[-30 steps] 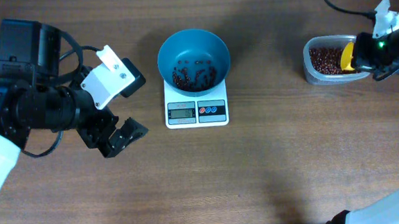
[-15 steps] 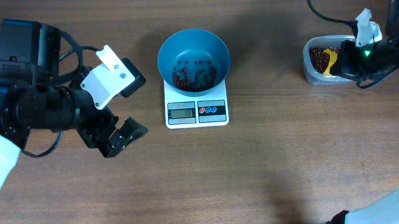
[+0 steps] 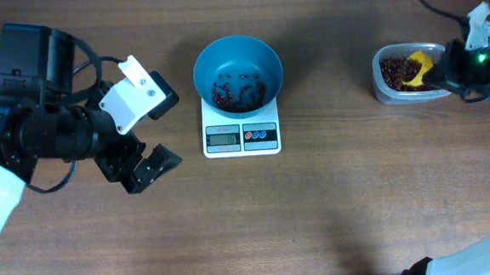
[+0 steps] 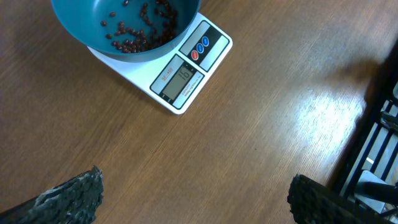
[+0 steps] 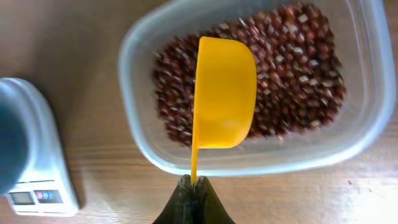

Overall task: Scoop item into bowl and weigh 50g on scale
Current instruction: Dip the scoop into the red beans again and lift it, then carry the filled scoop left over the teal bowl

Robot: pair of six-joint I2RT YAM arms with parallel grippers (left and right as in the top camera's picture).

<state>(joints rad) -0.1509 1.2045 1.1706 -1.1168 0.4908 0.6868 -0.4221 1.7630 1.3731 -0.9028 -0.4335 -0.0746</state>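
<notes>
My left arm [image 3: 41,129] held high at far left, left gripper [image 3: 141,167] angled right, jaws spread wide, holding nothing, right arm [image 3: 483,71] at far right, right gripper [image 5: 194,198] pinched tight on a yellow scoop [image 5: 224,93] by its thin handle

The black left gripper [image 3: 152,173] has textured jaws, a white wrist block [image 3: 133,97] and looped cable [image 3: 90,59].

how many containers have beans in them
2. The bowl on the scale, mid-table, holds a scatter of beans. The clear tub at far right holds the main heap, with the yellow scoop over it. No other container is in view.
</notes>
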